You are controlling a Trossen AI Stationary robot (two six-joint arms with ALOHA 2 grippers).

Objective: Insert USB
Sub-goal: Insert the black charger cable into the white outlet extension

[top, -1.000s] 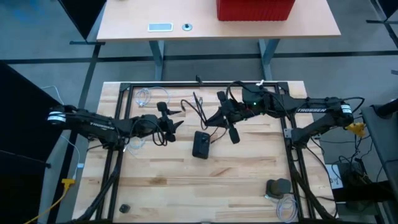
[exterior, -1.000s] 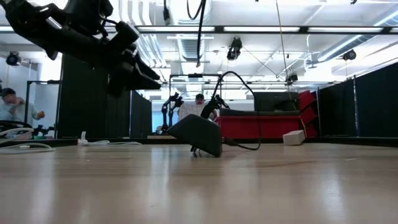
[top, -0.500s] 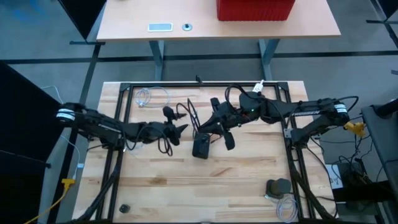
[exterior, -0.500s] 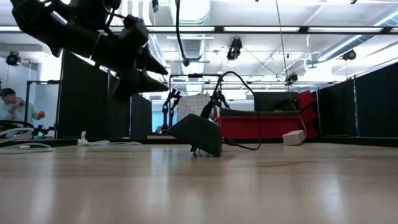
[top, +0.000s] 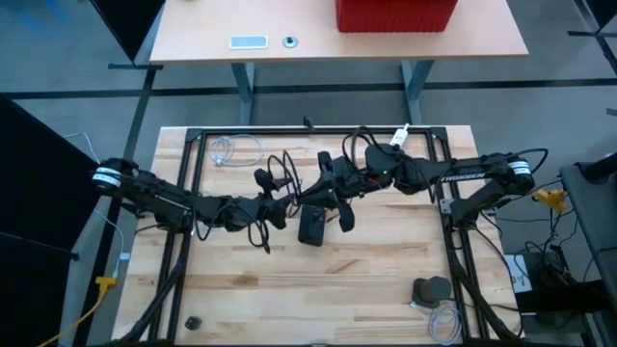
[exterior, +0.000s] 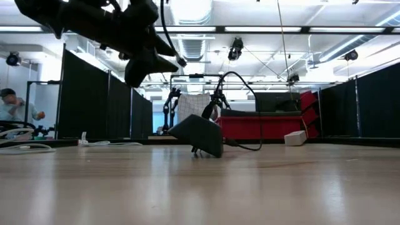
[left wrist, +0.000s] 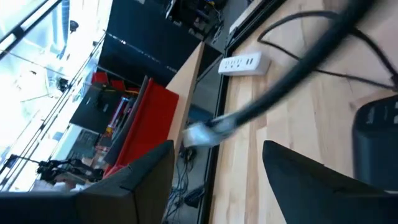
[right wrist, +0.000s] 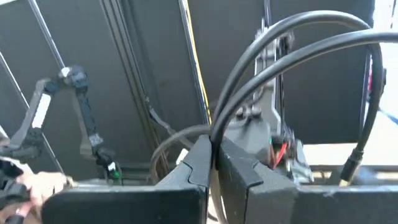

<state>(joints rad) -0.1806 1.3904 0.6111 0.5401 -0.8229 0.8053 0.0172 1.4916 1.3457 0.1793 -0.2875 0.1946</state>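
We see the right gripper (top: pixel 310 193) clamped on a black cable (right wrist: pixel 273 46), its two fingers (right wrist: pixel 198 163) pressed together with the cord running up between them. We judge it holds the cord a little back from the end, so the metal USB plug (left wrist: pixel 200 132) hangs free in the air for the other arm to take. The left gripper (top: pixel 281 200) hovers just left of it with its jaws spread wide and nothing between them; in its wrist view the silver plug sits in the gap ahead of the fingers (left wrist: pixel 149 177), apparently lined up for a grab.

The dark hub (top: pixel 311 225) that we take for the socket device rests on the wooden table (top: pixel 318 289) just near of both grippers, tilted up on one edge in the low view, its own lead trailing off to the right.

Around them, loose black loops (top: pixel 280 166) lie far of the grippers and could snag. A white cable coil (top: pixel 224 149) lies far left, a power strip (left wrist: pixel 240 63) at the far edge, and a grey puck (top: pixel 431 288) near right, well apart.
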